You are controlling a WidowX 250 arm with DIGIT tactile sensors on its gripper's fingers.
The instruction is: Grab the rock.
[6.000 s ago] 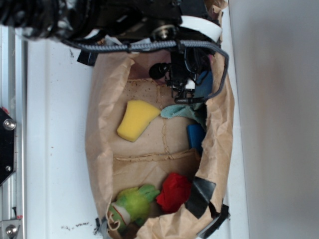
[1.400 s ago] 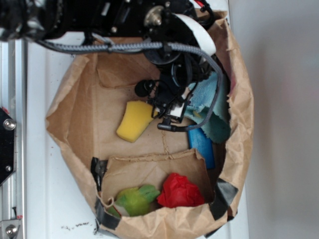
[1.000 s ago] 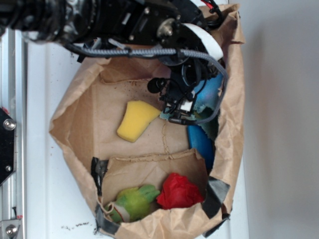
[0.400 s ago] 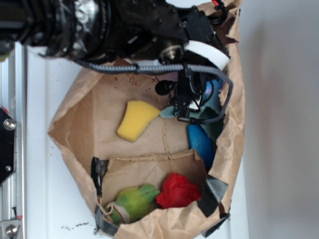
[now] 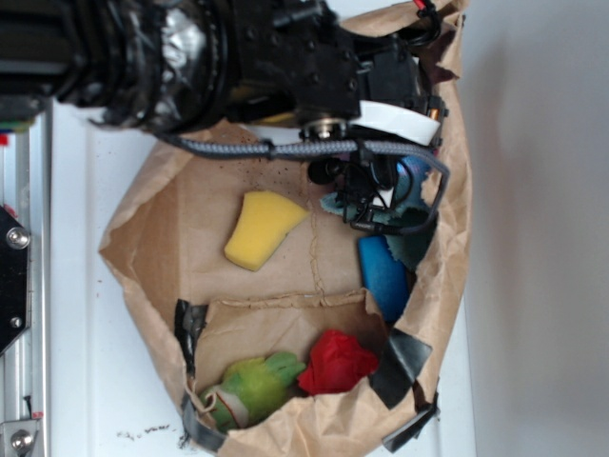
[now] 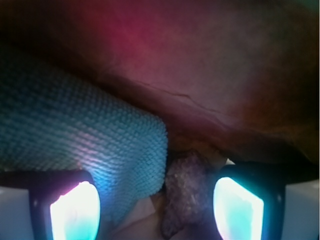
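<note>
Deep in the crumpled brown paper bag, the black gripper hangs with jaws spread wide. The small dark, rough-surfaced rock lies between them, nearer the right finger, tucked against the bag wall. The light blue-green woven cloth crowds the left finger, seemingly touching the rock. Best shift away from the cloth, then close on stone alone.

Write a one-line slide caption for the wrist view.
Open end effector straddles the rough dark rock, with teal cloth crowding the left finger.
</note>
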